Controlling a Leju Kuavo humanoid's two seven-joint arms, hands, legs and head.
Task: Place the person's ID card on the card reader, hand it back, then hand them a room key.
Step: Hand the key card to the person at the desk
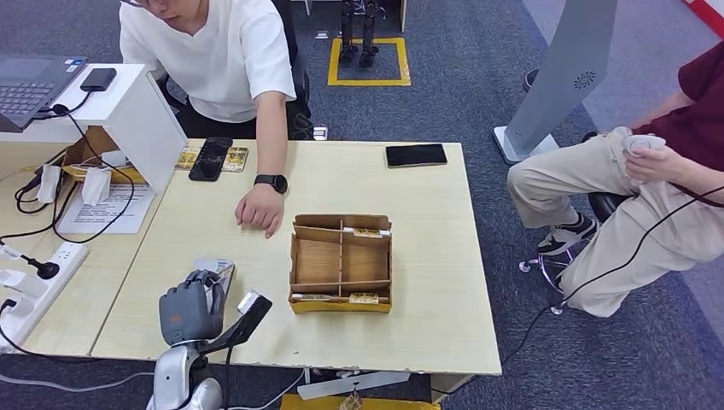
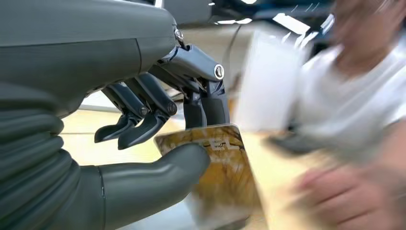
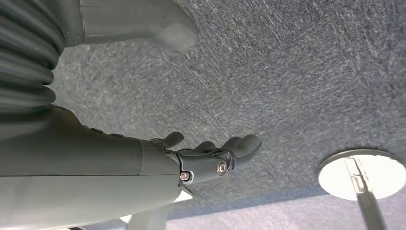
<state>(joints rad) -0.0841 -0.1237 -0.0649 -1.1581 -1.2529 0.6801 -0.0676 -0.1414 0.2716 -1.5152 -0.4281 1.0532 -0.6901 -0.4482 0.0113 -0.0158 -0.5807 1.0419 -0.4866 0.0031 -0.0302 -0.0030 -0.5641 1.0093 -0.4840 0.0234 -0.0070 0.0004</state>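
My left hand (image 1: 191, 309) is over the table's near left part. It pinches a yellow patterned card (image 2: 224, 168) between the thumb and the dark fingers (image 2: 206, 103). In the head view the card (image 1: 219, 272) sticks out beyond the hand toward the person. The person in a white shirt rests a hand (image 1: 260, 209) on the table beyond it, which appears blurred (image 2: 352, 196) in the left wrist view. A flat black device (image 1: 210, 158) lies at the far left of the table. My right hand (image 3: 210, 155) hangs over grey carpet with loosely spread fingers and holds nothing.
A cardboard divider box (image 1: 341, 263) with yellow cards (image 1: 364, 298) in its slots stands mid-table. A black phone (image 1: 416, 155) lies at the far right edge. A white stand, cables and a power strip (image 1: 34, 286) crowd the left. A seated person (image 1: 649, 196) is at the right.
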